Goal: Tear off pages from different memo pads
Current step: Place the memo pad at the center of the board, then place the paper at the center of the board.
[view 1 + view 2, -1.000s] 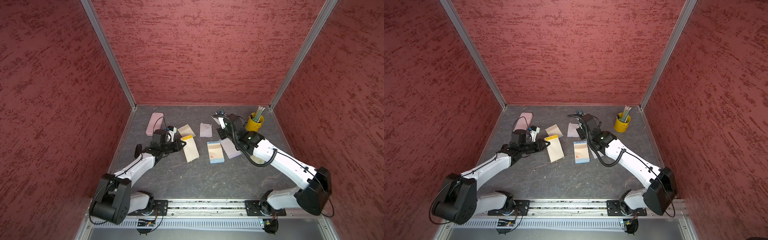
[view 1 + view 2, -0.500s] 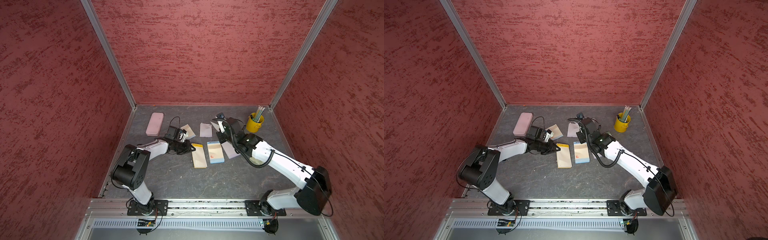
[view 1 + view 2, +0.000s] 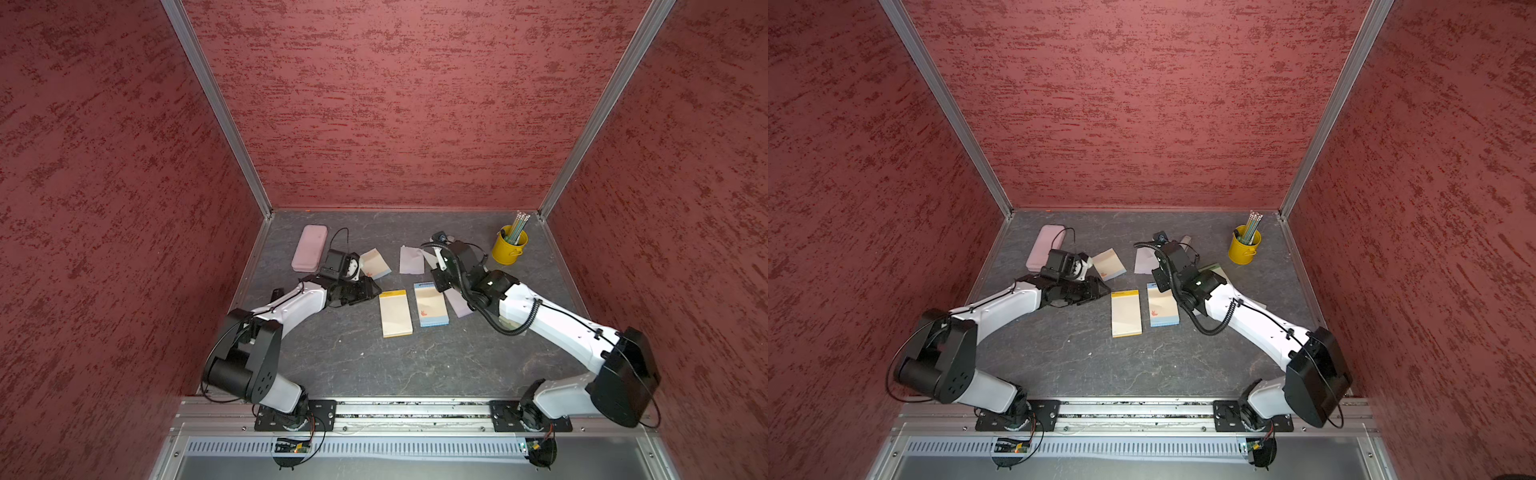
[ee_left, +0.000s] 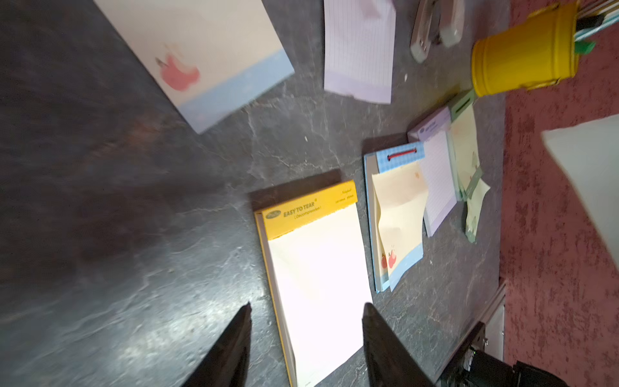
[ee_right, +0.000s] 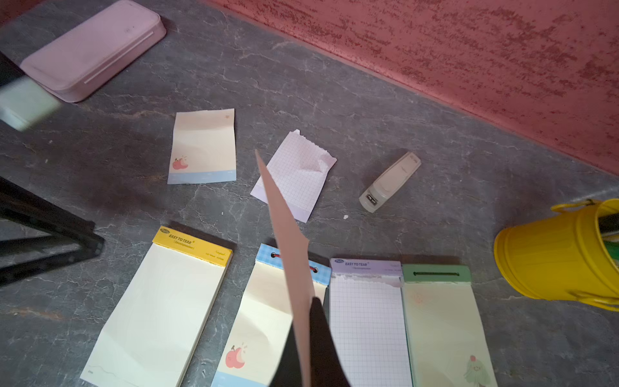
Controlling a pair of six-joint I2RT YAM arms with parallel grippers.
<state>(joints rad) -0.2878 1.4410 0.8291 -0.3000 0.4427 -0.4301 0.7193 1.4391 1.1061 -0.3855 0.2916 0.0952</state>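
Four memo pads lie in a row: yellow-topped, blue-topped, lilac-topped and green-topped. My left gripper is open and low by the far left corner of the yellow pad, holding nothing. My right gripper is shut on a cream page, seen edge-on and lifted above the blue pad. Two loose pages lie behind the pads: a cream one with a blue edge and a lilac one.
A pink rounded case lies at the back left beside the left wrist. A yellow cup of pencils stands at the back right. A small beige stapler lies between the lilac page and the cup. Red walls close three sides.
My left gripper slid the yellow pad right and squared it beside the blue pad, then opened and let go. The right gripper kept the cream page and came down a little.
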